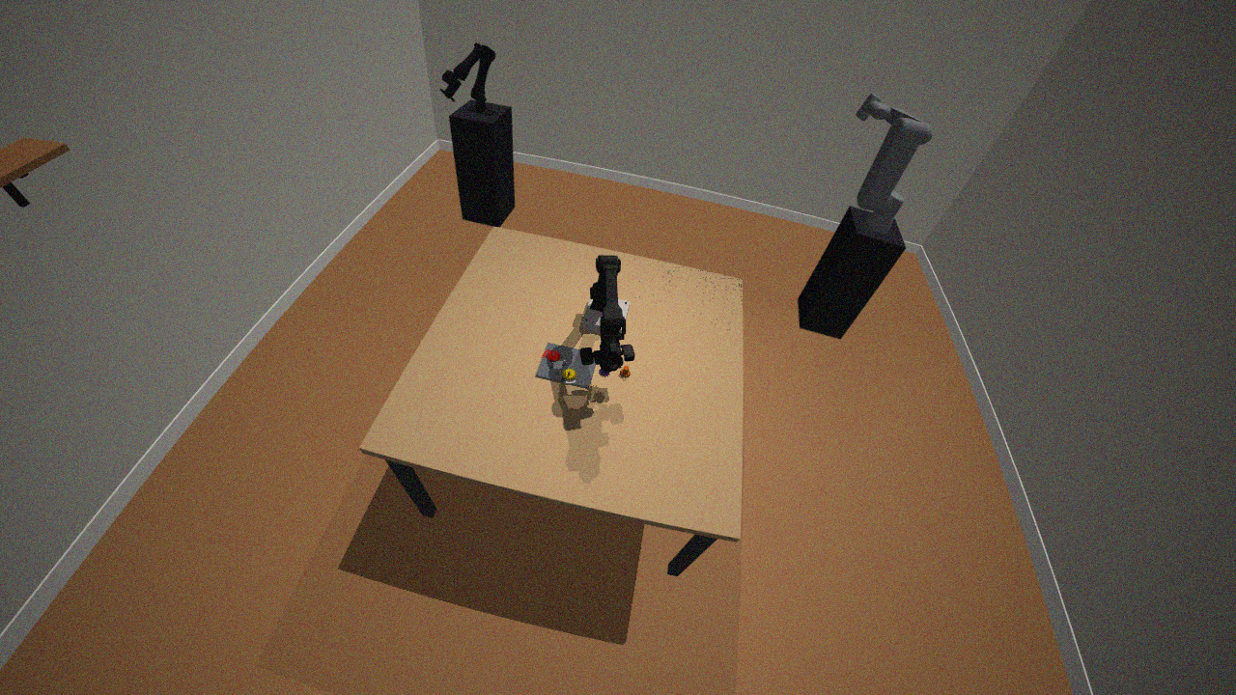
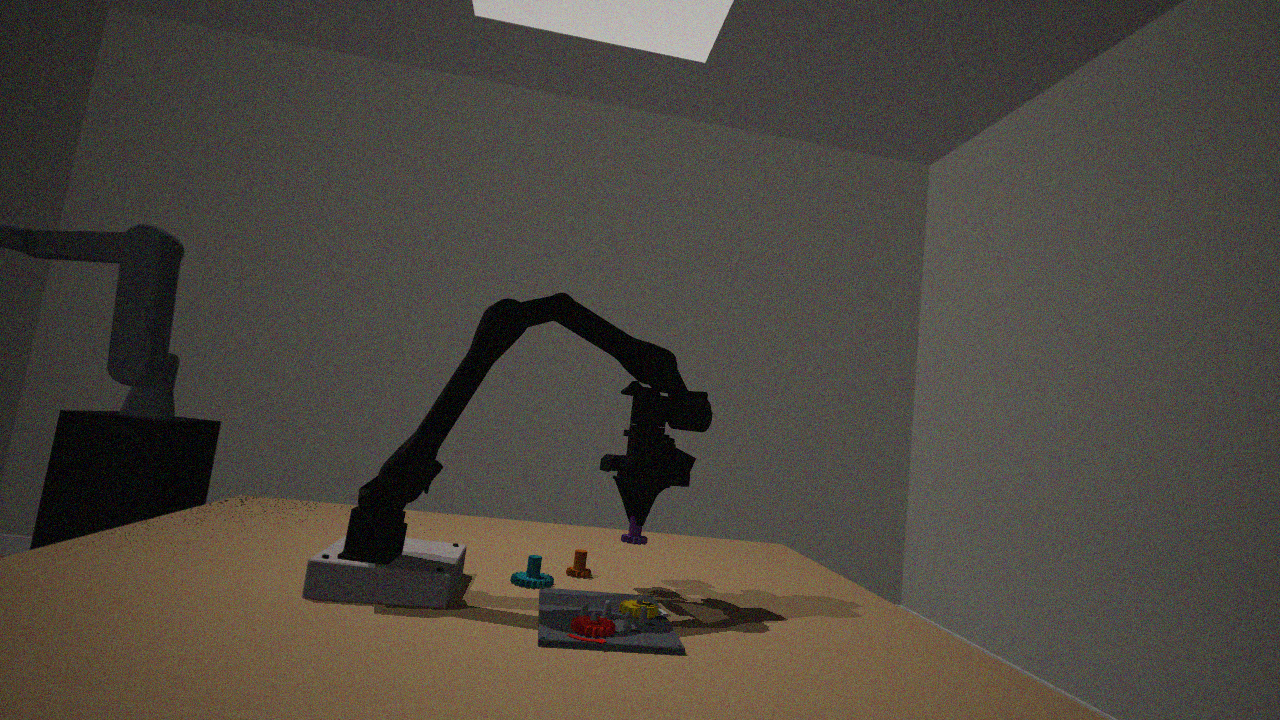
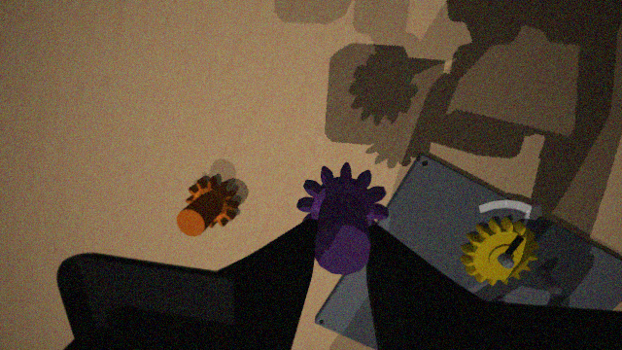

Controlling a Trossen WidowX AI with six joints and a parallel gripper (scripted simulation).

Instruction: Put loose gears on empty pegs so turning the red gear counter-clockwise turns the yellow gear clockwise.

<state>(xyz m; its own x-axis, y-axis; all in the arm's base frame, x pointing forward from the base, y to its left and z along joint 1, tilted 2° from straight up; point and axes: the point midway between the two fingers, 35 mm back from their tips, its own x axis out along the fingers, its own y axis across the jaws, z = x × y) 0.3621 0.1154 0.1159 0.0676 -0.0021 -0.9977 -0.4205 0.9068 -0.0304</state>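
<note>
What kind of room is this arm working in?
Probably a robotics lab: a black arm bolted on a table, and two more arms on dark pedestals.

Probably a robotics lab: beyond the fingers, past the wooden table [image 1: 484,414] [image 2: 223,662], another robot arm [image 1: 889,164] [image 2: 147,295] tops a black pedestal [image 1: 851,272] [image 2: 120,474].

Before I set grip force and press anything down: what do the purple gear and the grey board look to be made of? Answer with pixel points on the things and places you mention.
Purple gear [image 1: 603,372] [image 2: 634,539] [image 3: 346,187]: probably matte plastic; one even colour through teeth and stem, no metallic glint.
Grey board [image 1: 546,373] [image 2: 559,641] [image 3: 418,209]: a rigid slab, perhaps painted metal or plastic; flat grey, straight edges, small dark dots at corners. The look doesn't settle which.
</note>
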